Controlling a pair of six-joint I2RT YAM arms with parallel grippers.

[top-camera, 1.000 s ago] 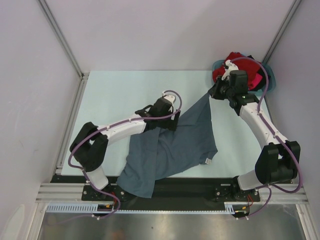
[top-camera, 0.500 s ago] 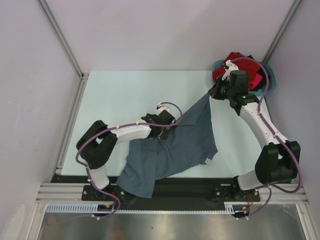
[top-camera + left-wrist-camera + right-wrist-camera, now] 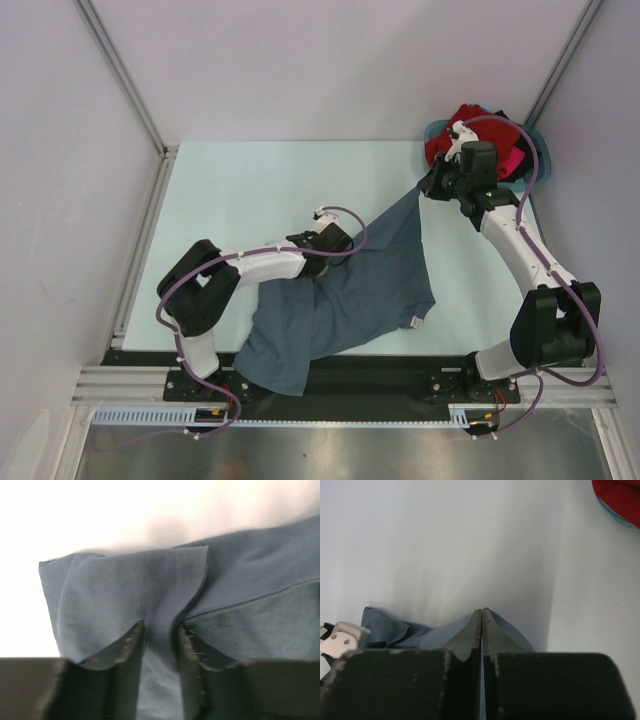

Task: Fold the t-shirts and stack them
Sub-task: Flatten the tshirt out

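The slate-grey t-shirt [image 3: 360,285] lies crumpled across the middle of the table, its white neck label [image 3: 417,322] near the front right. My left gripper [image 3: 335,240] is at the shirt's upper left edge; in the left wrist view its jaws [image 3: 160,627] pinch a ridge of the grey cloth [image 3: 125,590] between them. My right gripper [image 3: 428,188] holds the shirt's far corner lifted and taut; its jaws [image 3: 482,611] are shut on the thin grey cloth [image 3: 395,630]. Red [image 3: 465,125], pink [image 3: 515,160] and dark t-shirts are heaped at the back right.
The teal plastic basin [image 3: 436,131] holding the heap stands in the back right corner, just behind my right wrist. Its red contents [image 3: 620,495] show at the top right of the right wrist view. Walls enclose the table on three sides.
My left arm drew back towards the shirt's left edge and its jaws closed from wide open onto a fold of grey cloth. The right arm stayed still.
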